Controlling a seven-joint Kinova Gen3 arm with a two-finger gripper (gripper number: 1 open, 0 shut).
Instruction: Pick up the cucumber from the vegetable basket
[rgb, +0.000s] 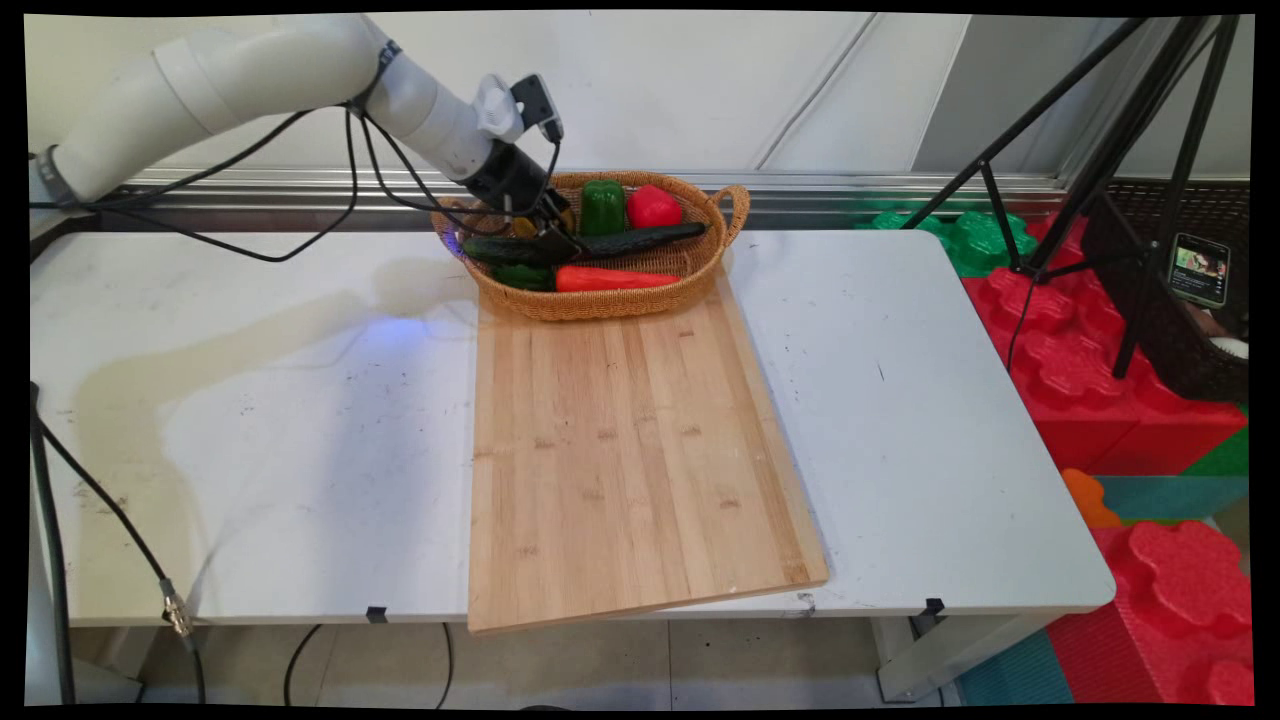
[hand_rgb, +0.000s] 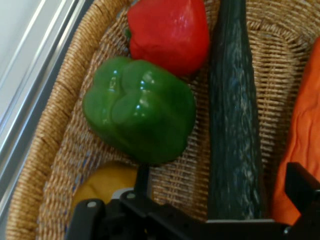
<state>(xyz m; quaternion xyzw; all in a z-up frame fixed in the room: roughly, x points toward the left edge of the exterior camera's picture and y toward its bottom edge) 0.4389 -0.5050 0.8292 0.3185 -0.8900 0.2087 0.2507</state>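
My black gripper reaches down into a woven basket at the table's far side. It is open, its fingers standing on either side of a long dark green cucumber, with a gap on the left. The same cucumber lies across the basket's middle. Beyond it sit a green bell pepper and a red bell pepper. An orange carrot lies along the near side, with another dark green vegetable to its left. A yellow item shows partly under the linkage.
A large bamboo cutting board runs from the basket to the table's near edge and overhangs it. Black cables hang from the arm over the far left of the table. A black tripod and red foam blocks stand off the right side.
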